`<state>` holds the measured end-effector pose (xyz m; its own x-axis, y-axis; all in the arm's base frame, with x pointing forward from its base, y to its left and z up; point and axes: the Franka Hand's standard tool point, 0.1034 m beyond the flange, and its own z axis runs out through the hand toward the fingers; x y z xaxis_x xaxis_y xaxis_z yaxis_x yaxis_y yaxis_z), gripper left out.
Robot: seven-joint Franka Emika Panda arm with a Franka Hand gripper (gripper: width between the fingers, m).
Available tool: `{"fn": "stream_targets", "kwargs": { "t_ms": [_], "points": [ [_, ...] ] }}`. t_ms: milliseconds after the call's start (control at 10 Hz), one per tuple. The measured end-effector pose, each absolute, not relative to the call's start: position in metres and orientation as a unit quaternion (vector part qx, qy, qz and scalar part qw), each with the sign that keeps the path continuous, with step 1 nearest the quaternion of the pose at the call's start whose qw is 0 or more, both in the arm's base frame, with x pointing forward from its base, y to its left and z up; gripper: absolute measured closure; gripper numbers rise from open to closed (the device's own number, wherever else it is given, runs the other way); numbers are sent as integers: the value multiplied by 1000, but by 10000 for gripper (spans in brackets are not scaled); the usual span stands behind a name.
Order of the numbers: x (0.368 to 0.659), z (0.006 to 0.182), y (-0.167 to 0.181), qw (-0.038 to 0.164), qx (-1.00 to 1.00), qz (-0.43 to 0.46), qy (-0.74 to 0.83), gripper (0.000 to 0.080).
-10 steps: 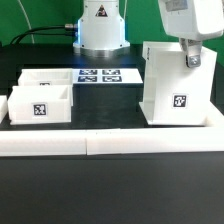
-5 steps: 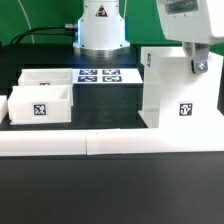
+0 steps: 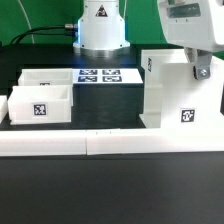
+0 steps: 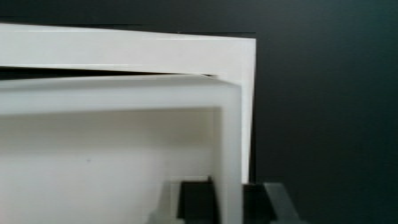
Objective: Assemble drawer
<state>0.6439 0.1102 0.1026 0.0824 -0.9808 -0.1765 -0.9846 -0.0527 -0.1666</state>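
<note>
The white box housing [image 3: 168,92] stands at the exterior view's right, with a square tag on its front face. My gripper [image 3: 201,70] comes down on the housing's top edge and is shut on its side wall. In the wrist view the housing's white wall [image 4: 125,50] fills the lower left of the frame and my gripper [image 4: 235,204] has one dark finger [image 4: 201,204] on each side of the thin wall. Two shallow white trays sit at the exterior view's left, the front tray [image 3: 40,106] with a tag and the back tray [image 3: 45,78] behind it.
The marker board [image 3: 100,75] lies flat between the trays and the housing, before the robot base [image 3: 100,25]. The long low white border wall [image 3: 110,143] runs across the front. Dark table lies beyond it.
My gripper has moved toward the exterior view's right with the housing in its grip. The housing has shifted right and slightly toward the front. The trays have not moved.
</note>
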Motion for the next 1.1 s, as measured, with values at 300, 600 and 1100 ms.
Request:
{"fn": "stream_targets", "kwargs": {
  "t_ms": [300,600,1100],
  "points": [
    [643,102,111,122,-729,7,673,585],
    [644,103,111,123,-733,5,669,269],
    [644,104,112,124,-739,4,663,151]
  ]
}}
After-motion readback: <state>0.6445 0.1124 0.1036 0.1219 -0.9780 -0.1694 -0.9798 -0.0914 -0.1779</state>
